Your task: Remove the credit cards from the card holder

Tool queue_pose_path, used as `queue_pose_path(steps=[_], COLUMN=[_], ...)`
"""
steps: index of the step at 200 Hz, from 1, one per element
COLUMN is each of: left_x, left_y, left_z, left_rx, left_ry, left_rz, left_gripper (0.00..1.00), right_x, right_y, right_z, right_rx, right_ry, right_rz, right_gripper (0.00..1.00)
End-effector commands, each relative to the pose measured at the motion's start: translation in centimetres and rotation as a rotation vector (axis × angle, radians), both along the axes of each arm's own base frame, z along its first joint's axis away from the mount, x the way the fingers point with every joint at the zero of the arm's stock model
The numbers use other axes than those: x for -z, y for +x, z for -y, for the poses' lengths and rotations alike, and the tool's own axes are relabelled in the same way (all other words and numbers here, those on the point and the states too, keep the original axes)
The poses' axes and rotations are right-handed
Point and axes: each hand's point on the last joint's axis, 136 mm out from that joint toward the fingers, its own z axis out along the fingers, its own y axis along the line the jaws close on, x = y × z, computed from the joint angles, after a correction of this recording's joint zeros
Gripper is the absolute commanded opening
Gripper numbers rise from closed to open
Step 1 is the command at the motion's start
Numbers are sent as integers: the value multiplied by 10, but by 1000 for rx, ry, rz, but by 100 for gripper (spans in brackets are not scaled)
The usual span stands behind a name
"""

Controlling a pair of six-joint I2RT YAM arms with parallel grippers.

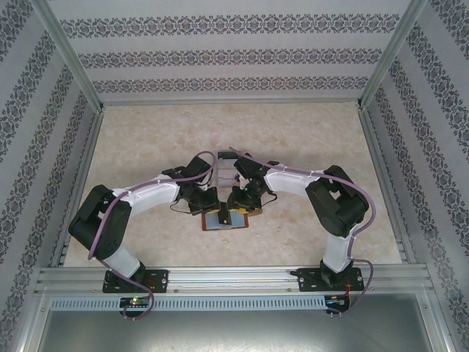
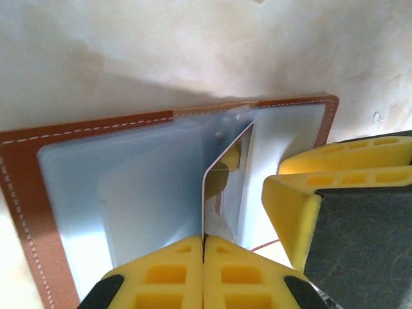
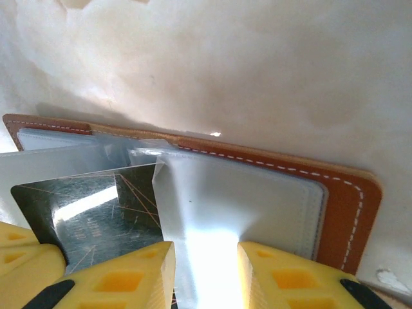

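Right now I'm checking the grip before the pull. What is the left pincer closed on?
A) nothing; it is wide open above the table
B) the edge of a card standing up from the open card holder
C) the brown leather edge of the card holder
B: in the left wrist view the left pincer is shut on the thin card rising from the open card holder.

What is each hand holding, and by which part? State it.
Left hand is shut on the near edge of a credit card standing in the card holder. Right hand straddles a grey-blue inner pocket at its near edge.
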Motion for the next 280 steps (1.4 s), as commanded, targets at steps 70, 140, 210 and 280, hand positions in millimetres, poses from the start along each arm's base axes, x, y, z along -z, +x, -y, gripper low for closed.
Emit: queue_pose_path(steps=[70,140,210,280], left_x=[-5,-5,-15,-10], left_y=[1,3,1,-3], left_z=[-24,-18,-17,-7], left_rx=[-1,-6,25,72], left_ry=[127,100,99,86], left_rz=[10,7,3,-41], left_gripper=[6,6,4,5], right_x=[12,13,14,16], right_y=[-3,-3,-3,-4], right_z=[11,11,10,11], right_rx=[0,-1,0,0], right_ry=[-52,-53,-54,-57], right_rz=[-31,-34,-38,-42], right_gripper=[33,34,33,33])
